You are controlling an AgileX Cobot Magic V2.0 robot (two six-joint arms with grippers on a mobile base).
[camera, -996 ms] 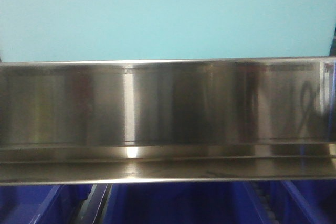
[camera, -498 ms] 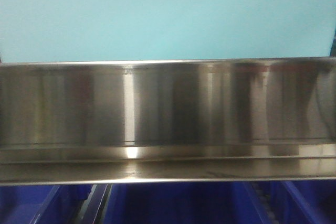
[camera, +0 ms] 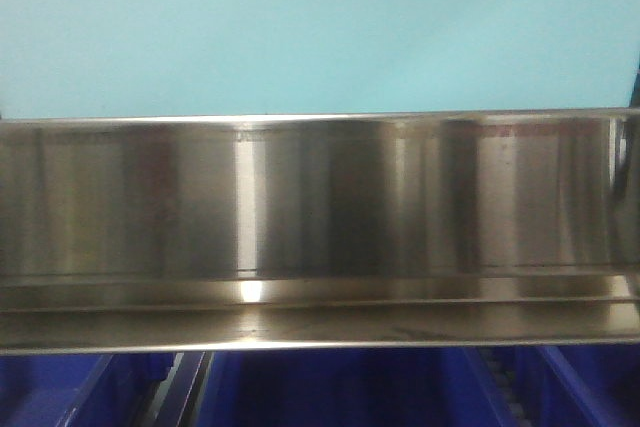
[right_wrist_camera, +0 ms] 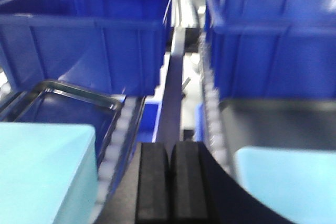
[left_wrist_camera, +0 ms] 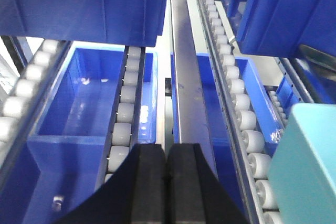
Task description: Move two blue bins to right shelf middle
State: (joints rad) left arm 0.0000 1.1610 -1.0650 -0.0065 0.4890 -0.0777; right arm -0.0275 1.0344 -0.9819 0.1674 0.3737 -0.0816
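Observation:
A pale blue bin (camera: 320, 32) fills the top of the front view, its wall standing just behind the steel front rail of the right shelf middle (camera: 320, 207). In the left wrist view my left gripper (left_wrist_camera: 168, 169) is shut with nothing between its black fingers, and a pale blue bin corner (left_wrist_camera: 310, 166) sits to its lower right. My right gripper (right_wrist_camera: 169, 177) is also shut and empty. It lies between one pale blue surface (right_wrist_camera: 44, 174) on its left and another (right_wrist_camera: 289, 182) on its right; I cannot tell whether these are separate bins.
Dark royal-blue bins (camera: 330, 387) sit on the tier below the rail. More dark blue bins (left_wrist_camera: 84, 3) (right_wrist_camera: 79, 45) and white roller tracks (left_wrist_camera: 236, 93) surround both wrists. A grey steel divider (left_wrist_camera: 186, 87) runs ahead of the left gripper.
The reflections at the right end of the steel rail have shifted and a curved dark reflection there is gone. The pale blue bin and the rail stay where they were.

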